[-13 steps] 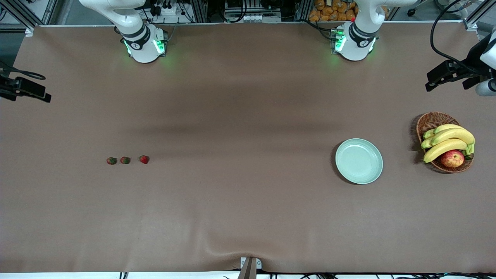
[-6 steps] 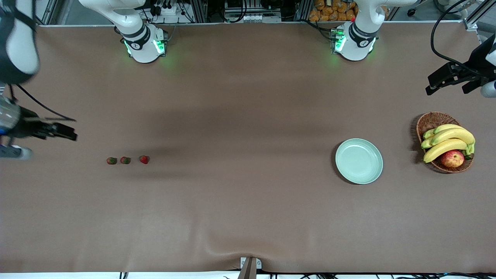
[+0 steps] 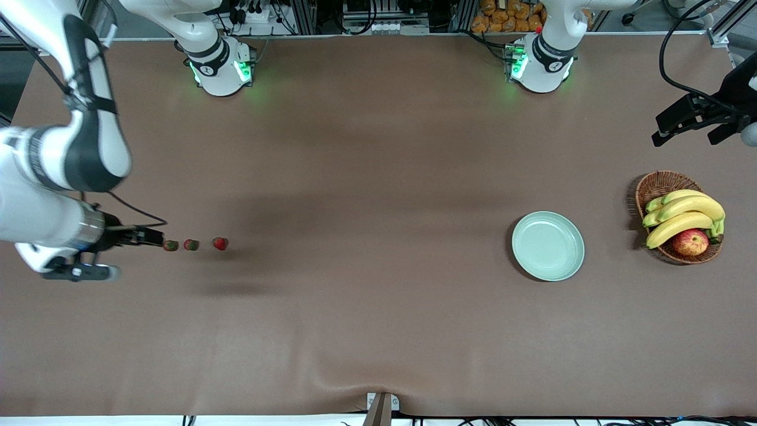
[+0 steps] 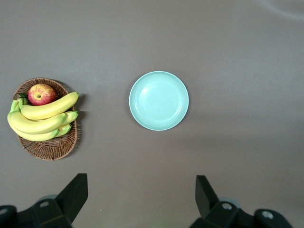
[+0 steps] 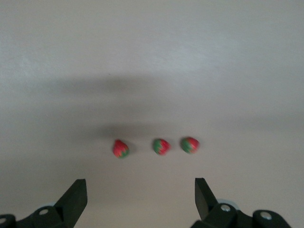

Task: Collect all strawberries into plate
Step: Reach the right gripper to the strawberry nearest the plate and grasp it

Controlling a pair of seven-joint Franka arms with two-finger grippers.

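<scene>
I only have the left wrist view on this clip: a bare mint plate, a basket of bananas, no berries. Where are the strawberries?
Observer: All three strawberries lie in a row on the table toward the right arm's end, none in the plate.
Operator: Is the right arm anywhere near them?
Observer: Yes, the right gripper is over the table just beside the end of that row.
Operator: Holding anything?
Observer: No, the right wrist view shows its fingers apart with nothing between them. The left gripper waits, open, over the table at the left arm's end.
</scene>
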